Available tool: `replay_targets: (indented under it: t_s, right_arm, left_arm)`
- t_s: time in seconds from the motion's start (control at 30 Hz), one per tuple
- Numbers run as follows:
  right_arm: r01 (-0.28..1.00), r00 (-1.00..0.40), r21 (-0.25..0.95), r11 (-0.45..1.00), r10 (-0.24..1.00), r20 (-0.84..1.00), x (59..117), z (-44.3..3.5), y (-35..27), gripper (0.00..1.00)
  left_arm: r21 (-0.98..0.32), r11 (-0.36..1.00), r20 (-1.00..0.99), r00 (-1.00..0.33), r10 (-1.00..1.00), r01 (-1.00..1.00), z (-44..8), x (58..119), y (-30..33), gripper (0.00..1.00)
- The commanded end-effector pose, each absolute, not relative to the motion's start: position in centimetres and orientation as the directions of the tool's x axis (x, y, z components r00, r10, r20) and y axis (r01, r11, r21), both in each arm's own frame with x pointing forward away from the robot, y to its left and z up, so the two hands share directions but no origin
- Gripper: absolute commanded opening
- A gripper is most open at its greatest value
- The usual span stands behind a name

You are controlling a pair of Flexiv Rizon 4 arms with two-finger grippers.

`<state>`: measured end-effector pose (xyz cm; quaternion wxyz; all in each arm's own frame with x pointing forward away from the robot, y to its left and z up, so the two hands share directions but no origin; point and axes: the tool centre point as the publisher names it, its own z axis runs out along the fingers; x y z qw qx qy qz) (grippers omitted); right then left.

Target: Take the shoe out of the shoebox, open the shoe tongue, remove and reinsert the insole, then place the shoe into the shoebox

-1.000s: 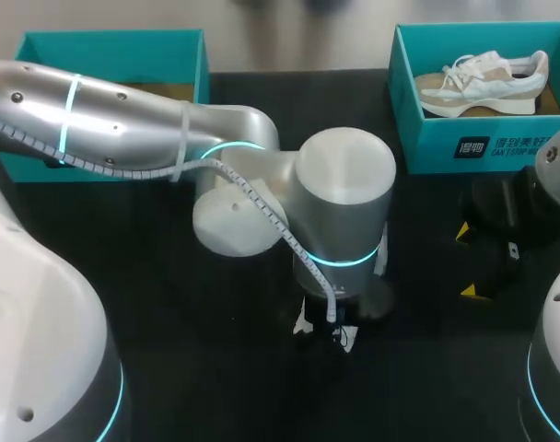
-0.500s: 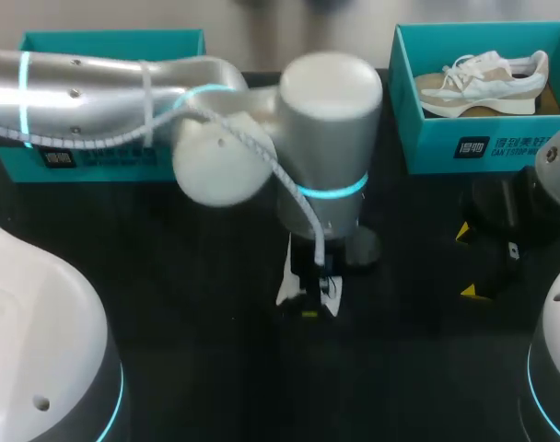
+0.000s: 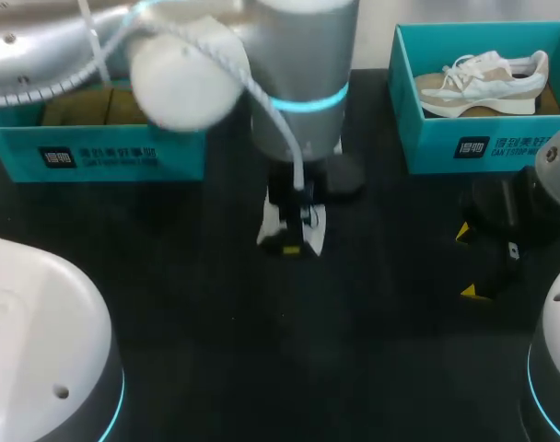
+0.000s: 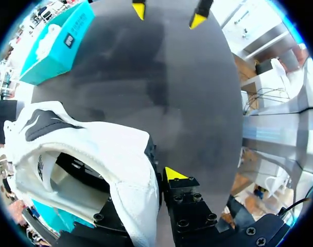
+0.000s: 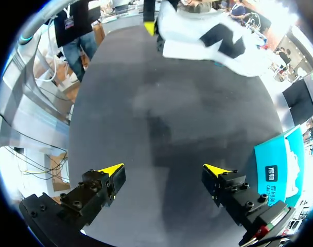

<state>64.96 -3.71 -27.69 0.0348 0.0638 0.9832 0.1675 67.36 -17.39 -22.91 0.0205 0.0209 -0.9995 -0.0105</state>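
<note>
Evidently light and soft-sided, the white shoe [image 3: 291, 230] hangs over the bench [image 3: 215, 304] at frame centre, left fingers [image 4: 176, 175] clamped on its collar wall, likely the firmest hold, while the right fingers [image 5: 215, 171] stand wide, empty

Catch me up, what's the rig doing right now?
The left gripper is clamped on the side wall of a white shoe, holding it at the middle of the table, outside the left shoebox. The right gripper hangs open over the table's right side, touching nothing. A second, beige shoe lies in the right shoebox. Whether the insole is in can't be told.
</note>
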Motion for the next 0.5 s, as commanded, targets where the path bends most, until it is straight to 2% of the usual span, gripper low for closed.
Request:
replay_targets:
  t_s: [0.03, 0.23, 0.5]
  right_arm:
    - [0.115, -0.989, 0.331, 0.937, 0.138, -0.048, 64.9, -27.7, -3.6, 1.0]
    - [0.115, -0.989, 0.331, 0.937, 0.138, -0.048, 64.9, -27.7, -3.6, 1.0]
    - [0.115, -0.989, 0.331, 0.937, 0.138, -0.048, 64.9, -27.7, -3.6, 1.0]
  left_arm:
    - [0.028, 0.998, 0.035, -0.998, -0.048, -0.047, -15.4, 69.2, -16.6, 0.0]
    - [0.04, 0.993, 0.021, -0.994, -0.11, -0.109, -13.0, 72.2, -15.8, 0.0]
    - [0.05, 0.996, 0.048, -0.996, -0.079, -0.077, -11.3, 75.3, -13.6, 0.0]
